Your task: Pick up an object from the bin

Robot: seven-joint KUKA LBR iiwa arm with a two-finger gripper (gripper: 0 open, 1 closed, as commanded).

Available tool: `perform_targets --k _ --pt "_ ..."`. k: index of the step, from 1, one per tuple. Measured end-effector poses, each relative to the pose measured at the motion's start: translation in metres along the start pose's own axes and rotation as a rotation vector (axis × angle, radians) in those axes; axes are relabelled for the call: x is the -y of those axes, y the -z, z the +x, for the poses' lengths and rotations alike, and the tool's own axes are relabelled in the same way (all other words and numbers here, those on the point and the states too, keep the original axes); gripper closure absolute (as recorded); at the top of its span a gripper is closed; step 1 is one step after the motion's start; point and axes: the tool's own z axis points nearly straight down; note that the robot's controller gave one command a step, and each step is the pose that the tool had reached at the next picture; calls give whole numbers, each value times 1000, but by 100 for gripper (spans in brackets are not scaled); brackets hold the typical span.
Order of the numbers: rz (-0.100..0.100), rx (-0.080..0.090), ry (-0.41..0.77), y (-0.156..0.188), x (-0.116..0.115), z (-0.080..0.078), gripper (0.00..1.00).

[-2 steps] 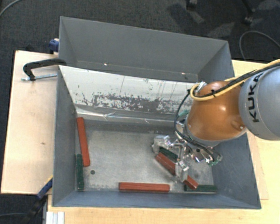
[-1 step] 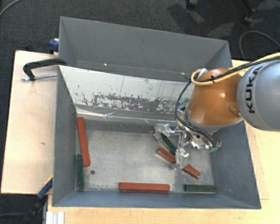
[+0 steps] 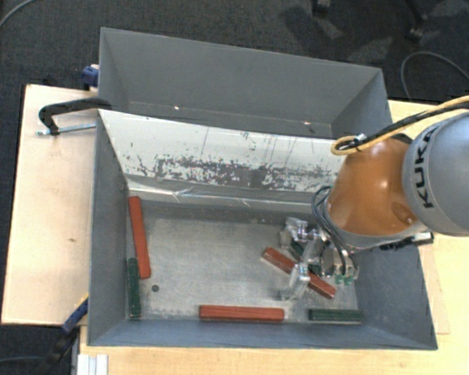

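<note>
Down low in the bin [image 3: 227,84], at about 4 o'clock on its floor: the gripper [image 3: 300,272], hung beneath the orange cover [image 3: 373,191] of the wrist. Cannot tell whether wide, narrow or closed on anything; too much metal and cable crowded there.

Directly beneath, touching or nearly so: a flat red-brown stick [image 3: 275,260], lying aslant from 10 o'clock to 4 o'clock, one end poking out at 4 o'clock of the tool. Looks stiff, thin and light, probably wood or plastic; unlikely to bend or break under a firm pinch. Lies flat, though, so little height to catch. Best taken across the narrow width, near the middle of the length, to avoid swinging or tipping once lifted. Smooth faces, perhaps; could slip under a light squeeze.

Near, at 5 o'clock: a dark green stick [image 3: 335,316], by the front wall, apart from the red one. Further off at 7 o'clock: a second red-brown stick [image 3: 241,313], flat along the front edge. Well apart at 9 o'clock, by the left wall: a third red-brown stick [image 3: 139,238], with another dark green stick [image 3: 133,288] beside its lower end.
</note>
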Motion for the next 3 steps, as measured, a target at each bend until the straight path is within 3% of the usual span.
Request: perform_targets --k 1,2,3 --pt "0 10 0 3 0 -3 100" --pt "0 1 0 0 0 0 0" --pt "0 -1 -466 0 9 15 0"
